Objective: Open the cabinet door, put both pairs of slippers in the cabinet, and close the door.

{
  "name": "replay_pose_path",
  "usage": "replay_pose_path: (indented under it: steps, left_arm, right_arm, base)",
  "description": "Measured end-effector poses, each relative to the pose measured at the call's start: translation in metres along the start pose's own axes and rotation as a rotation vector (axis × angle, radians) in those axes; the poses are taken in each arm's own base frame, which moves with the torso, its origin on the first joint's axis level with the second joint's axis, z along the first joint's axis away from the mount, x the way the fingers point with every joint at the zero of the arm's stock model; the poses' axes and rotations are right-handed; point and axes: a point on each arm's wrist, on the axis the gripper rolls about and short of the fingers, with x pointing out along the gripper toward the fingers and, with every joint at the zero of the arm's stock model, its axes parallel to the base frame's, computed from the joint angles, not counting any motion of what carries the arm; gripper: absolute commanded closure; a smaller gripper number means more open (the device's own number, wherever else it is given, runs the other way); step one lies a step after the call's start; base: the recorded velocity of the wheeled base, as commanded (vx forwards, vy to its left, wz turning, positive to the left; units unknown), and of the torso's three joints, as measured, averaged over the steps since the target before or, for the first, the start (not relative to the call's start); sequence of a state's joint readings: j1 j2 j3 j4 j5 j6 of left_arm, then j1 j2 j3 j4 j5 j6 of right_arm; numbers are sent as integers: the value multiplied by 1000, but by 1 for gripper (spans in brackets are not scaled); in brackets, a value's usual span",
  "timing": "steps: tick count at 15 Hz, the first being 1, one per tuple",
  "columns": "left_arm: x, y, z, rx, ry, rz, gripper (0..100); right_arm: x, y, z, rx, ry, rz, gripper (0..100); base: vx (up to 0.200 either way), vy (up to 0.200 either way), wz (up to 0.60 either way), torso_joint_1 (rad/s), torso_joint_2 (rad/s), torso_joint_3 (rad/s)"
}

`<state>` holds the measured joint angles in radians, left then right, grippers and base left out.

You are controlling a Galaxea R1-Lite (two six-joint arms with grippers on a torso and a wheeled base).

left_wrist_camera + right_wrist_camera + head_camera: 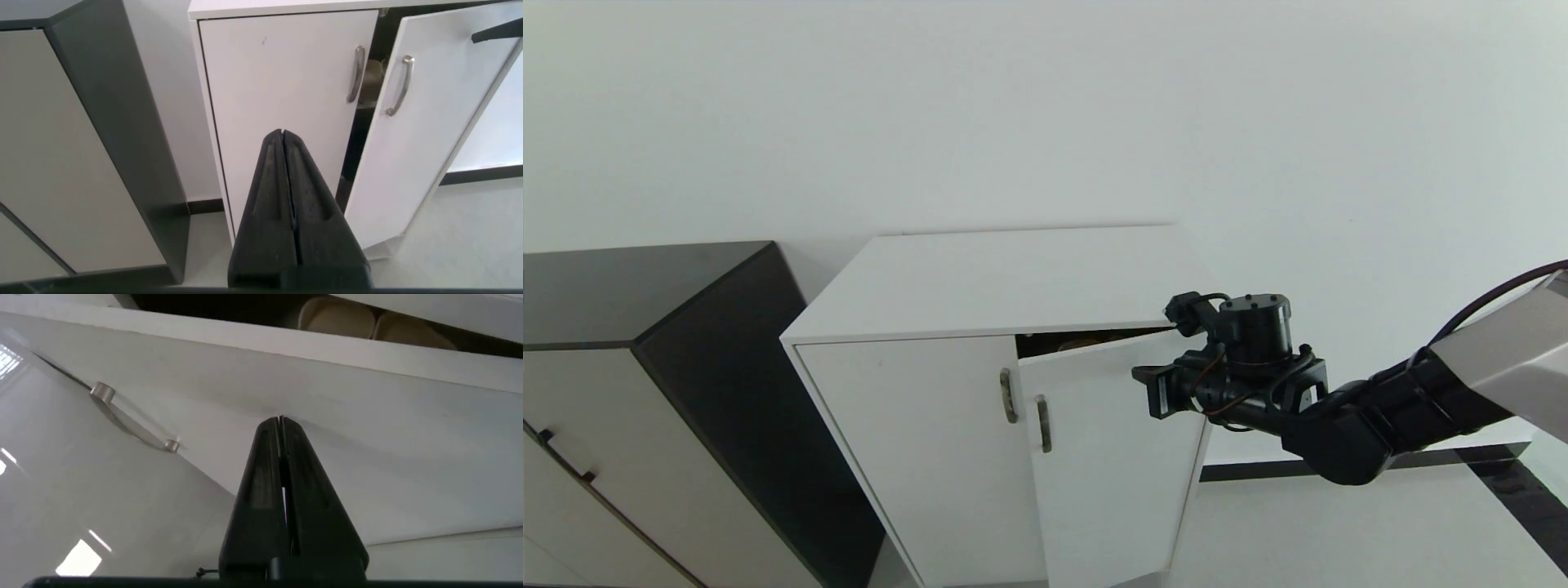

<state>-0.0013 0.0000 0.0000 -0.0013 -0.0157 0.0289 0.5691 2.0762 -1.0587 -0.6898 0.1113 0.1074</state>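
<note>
The white cabinet (1005, 278) has its left door (915, 441) closed and its right door (1111, 457) standing ajar. Beige slippers (368, 322) lie inside, seen over the ajar door's upper edge, and as a tan sliver (1086, 339) in the gap under the cabinet top. My right gripper (1153, 390) is shut with nothing in it, its tip (281, 422) right at the outer face of the ajar door near the hinge-side top. My left gripper (282, 135) is shut and empty, in front of the closed left door (286, 82).
A dark cabinet with pale fronts (645, 343) stands close to the white one's left side. Two metal handles (1043, 423) sit where the doors meet. Pale floor with a black strip (1421, 461) lies to the right.
</note>
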Motion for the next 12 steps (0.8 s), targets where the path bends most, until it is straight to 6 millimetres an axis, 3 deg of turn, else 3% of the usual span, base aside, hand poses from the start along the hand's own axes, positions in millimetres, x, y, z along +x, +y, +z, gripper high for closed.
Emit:
replay_pose_path:
  steps: [12]
  left_arm:
    - [0, 0, 0, 0, 0, -1, 100]
  right_arm:
    - [8, -15, 6, 8, -27, -32, 100]
  base:
    - [0, 0, 0, 0, 0, 0]
